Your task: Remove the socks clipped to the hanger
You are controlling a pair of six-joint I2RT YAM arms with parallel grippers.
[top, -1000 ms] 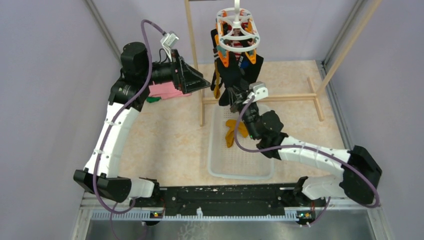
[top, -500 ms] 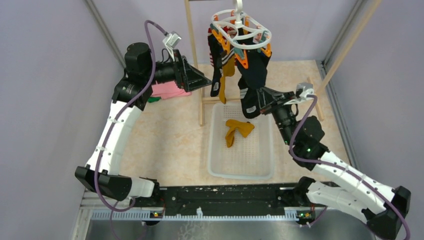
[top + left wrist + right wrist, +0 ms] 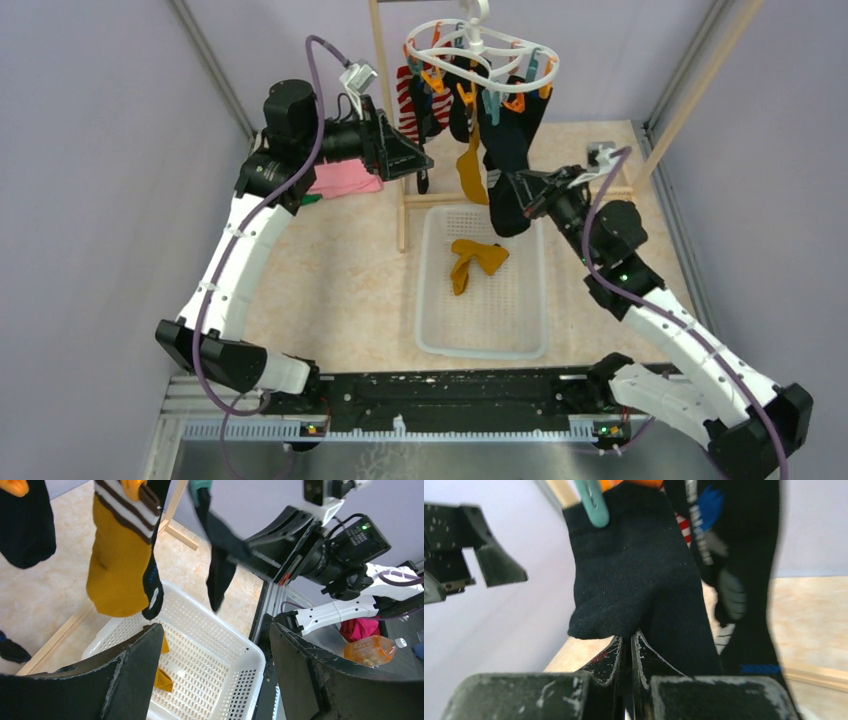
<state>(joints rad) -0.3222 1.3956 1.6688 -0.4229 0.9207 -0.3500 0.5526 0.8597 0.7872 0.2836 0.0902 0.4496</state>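
Observation:
The white ring hanger hangs from the wooden rack with orange and teal pegs. Several socks are clipped to it: a red-and-white striped one, a mustard one and black ones. My right gripper is shut on the lower part of a black sock, which a teal peg holds above. My left gripper is open and empty, just left of the hanging socks. In its wrist view the mustard sock and the gripped black sock hang ahead of it.
A white mesh basket sits below the hanger and holds one mustard sock. The wooden rack stands around the hanger, its foot bar behind the basket. A folded pink cloth lies under my left arm.
My right arm has swung from above the middle of the basket to the right, pulling the black sock. The hanger has turned and tilted. My left gripper has moved closer to the socks.

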